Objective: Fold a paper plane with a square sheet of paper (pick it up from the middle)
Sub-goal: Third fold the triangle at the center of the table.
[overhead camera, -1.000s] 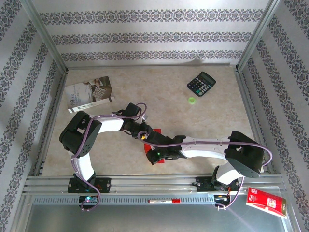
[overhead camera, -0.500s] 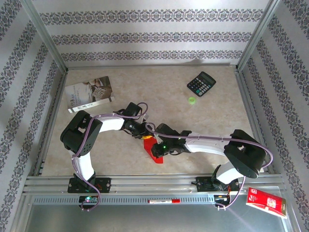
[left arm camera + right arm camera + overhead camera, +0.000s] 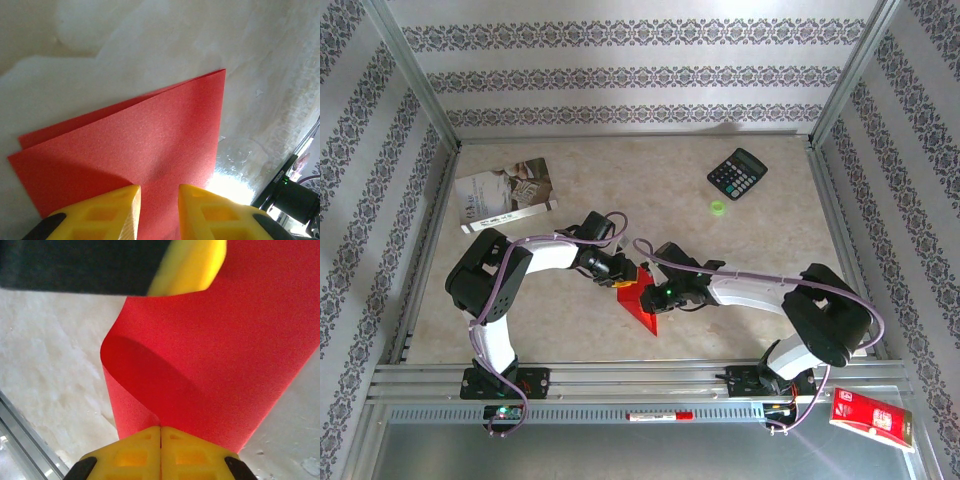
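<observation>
Top view: my left pincer (image 3: 627, 277) and my right pincer (image 3: 648, 291) meet near the middle of the bench (image 3: 770, 245), just beside each other over the red sheet (image 3: 645, 314). The sheet lies toward the near half of the bench, and a pointed corner pokes out toward my bases. Well apart from it are a black calculator (image 3: 737, 173) at the far right, a small green round thing (image 3: 718, 207) near the calculator, and a grey-white booklet (image 3: 505, 192) at the far left. A glossy red packet (image 3: 870, 417) sits off the bench at the near right corner.

Left wrist view: my left pincer (image 3: 159, 194) has its jaws partly apart, clamped on nothing. The yellow fingers (image 3: 117, 212) are over the red sheet (image 3: 150, 135), and red shows in the gap. I can't tell if the tips touch it. The sheet is folded over, with two layers showing at its left edge, and its upper layer is raised off the pale bench (image 3: 150, 40). A black part with a green light (image 3: 295, 200) is at the lower right.

Right wrist view: my right pincer (image 3: 160, 434) is clenched, fingers pressed together on the edge of the red sheet (image 3: 225, 355). From the grip the paper rises and curls over in a loop. My left pincer's yellow finger (image 3: 190, 267) sits at the top, against the paper. The bench (image 3: 50, 355) is on the left, with a metal rail (image 3: 20, 440) in the lower left corner.
</observation>
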Available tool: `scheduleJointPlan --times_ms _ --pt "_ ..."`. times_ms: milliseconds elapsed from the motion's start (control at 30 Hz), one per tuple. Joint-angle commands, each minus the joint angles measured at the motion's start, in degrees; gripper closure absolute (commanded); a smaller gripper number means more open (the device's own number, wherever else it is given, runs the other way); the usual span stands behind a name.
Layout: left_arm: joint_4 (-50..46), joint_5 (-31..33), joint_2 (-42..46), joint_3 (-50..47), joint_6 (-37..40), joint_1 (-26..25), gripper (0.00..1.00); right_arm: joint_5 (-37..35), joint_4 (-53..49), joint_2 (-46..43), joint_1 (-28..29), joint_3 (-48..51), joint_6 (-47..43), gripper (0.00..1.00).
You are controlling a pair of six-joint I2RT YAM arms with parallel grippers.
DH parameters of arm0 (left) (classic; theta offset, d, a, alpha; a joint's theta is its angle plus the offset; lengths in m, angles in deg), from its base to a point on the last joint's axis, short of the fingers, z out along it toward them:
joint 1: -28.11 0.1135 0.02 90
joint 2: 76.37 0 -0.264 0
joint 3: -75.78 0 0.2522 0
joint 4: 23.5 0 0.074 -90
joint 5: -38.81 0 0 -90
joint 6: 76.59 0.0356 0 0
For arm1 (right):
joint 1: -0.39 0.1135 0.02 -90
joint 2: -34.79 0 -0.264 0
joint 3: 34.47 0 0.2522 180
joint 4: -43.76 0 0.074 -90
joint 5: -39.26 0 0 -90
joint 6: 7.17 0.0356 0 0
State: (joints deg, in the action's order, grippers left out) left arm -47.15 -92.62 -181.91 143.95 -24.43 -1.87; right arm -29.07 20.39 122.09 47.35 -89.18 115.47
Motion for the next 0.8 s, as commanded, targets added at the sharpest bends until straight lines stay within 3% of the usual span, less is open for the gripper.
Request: scheduleJointPlan --times_ms 0,767 --pt "-4.09 3.46 -2.45 0.03 1.19 -0.90 0.73 1.21 -1.04 1.58 -1.11 -0.87 -1.63 0.93" --pt "-4.26 3.21 -2.81 0.30 1.57 -1.05 0.73 0.75 -4.12 5.15 -2.66 -3.41 -4.68 0.92"
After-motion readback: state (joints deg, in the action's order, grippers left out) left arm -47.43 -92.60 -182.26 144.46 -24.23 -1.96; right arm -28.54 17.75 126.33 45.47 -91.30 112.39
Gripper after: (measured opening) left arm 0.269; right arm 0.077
